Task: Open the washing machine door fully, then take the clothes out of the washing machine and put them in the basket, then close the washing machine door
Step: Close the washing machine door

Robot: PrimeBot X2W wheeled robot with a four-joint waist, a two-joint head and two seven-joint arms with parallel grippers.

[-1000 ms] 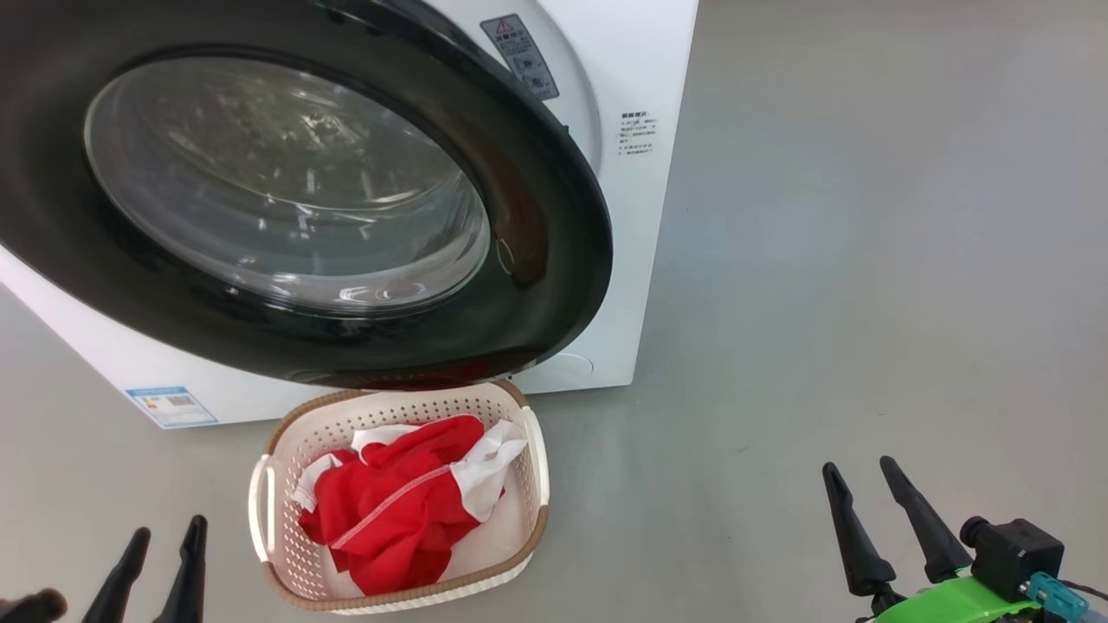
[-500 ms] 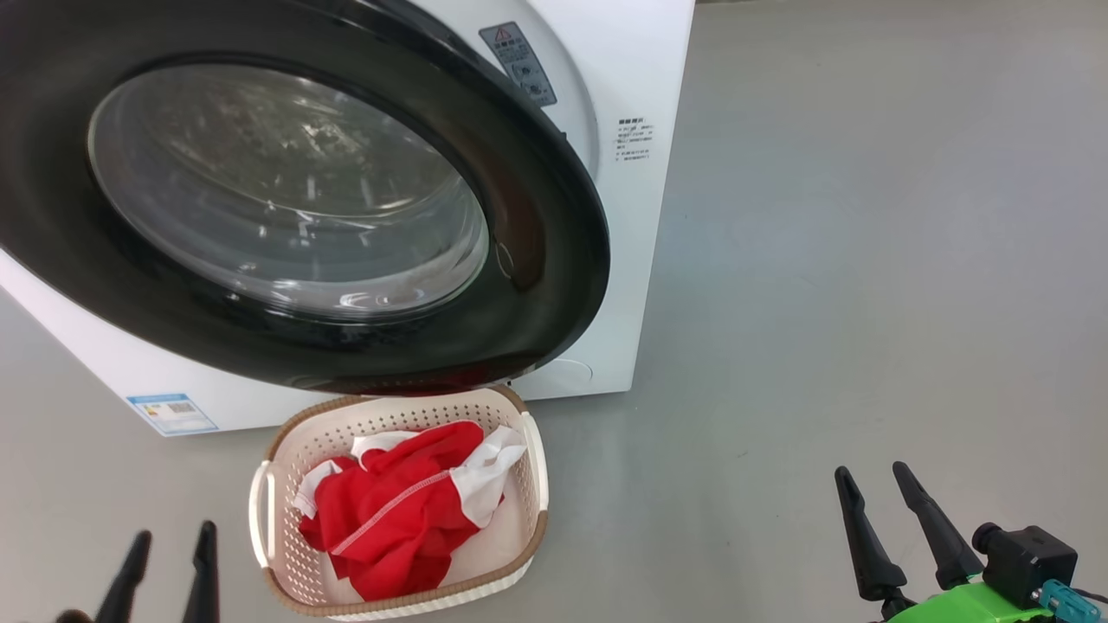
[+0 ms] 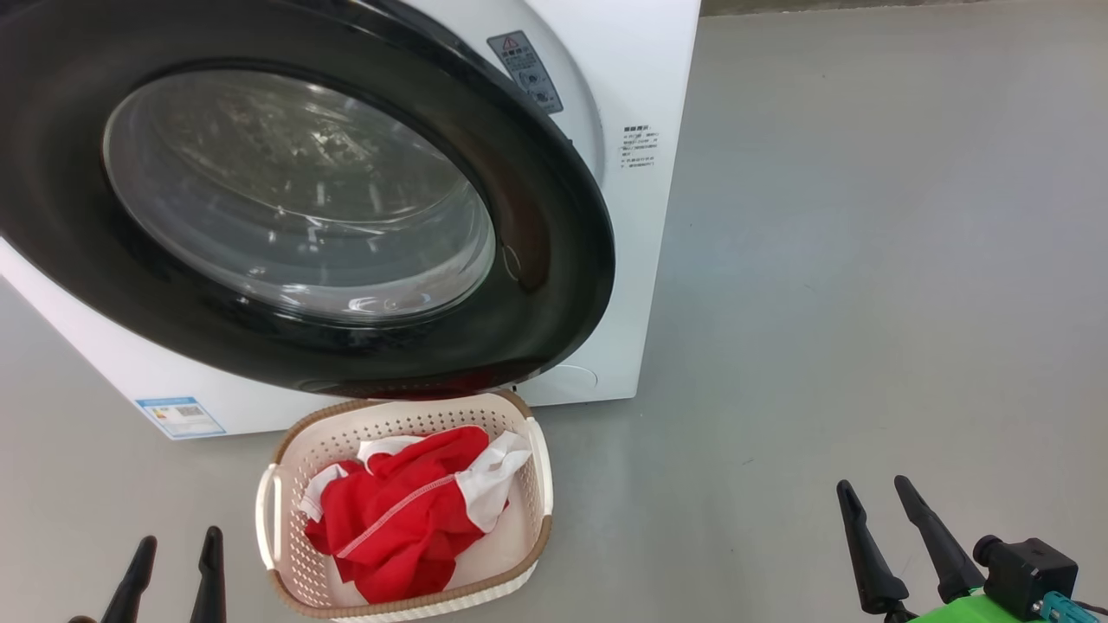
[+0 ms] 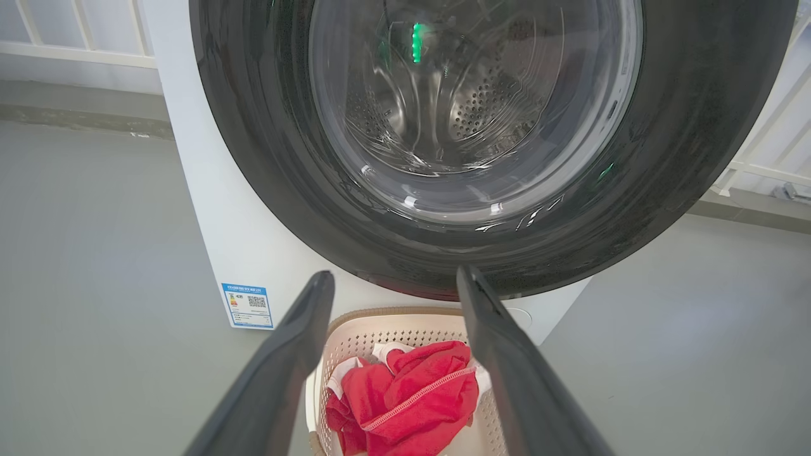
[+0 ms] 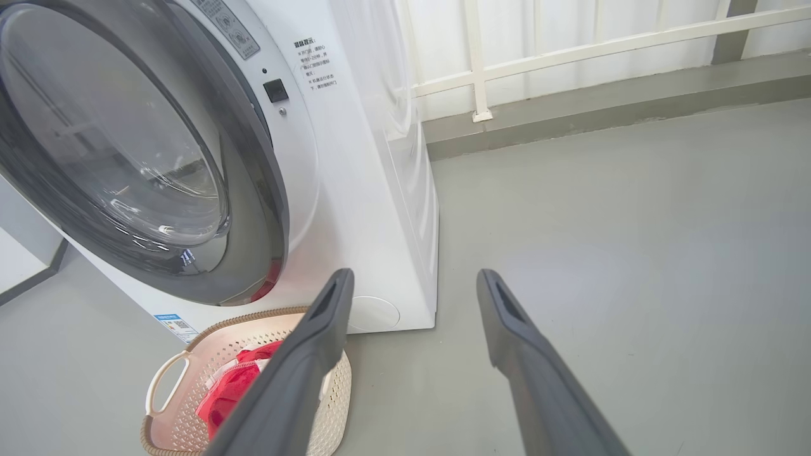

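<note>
On the floor point(image 3: 866, 260) before the washing machine point(image 3: 640, 260): basket point(image 3: 294, 562) holding the clothes point(image 3: 389, 519).
Basket long axis runs parallel to machine front; left gripper point(image 3: 181, 536) and right gripper point(image 3: 871, 482) jaws apart, empty.

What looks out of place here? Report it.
The washing machine door stands ajar: its right edge is off the washing machine front, latch slot exposed. The clothes lie bunched inside the basket, nothing spilled.

Bright even light, glare on washing machine door point(image 3: 299, 203), wrist-cam edges warped.
</note>
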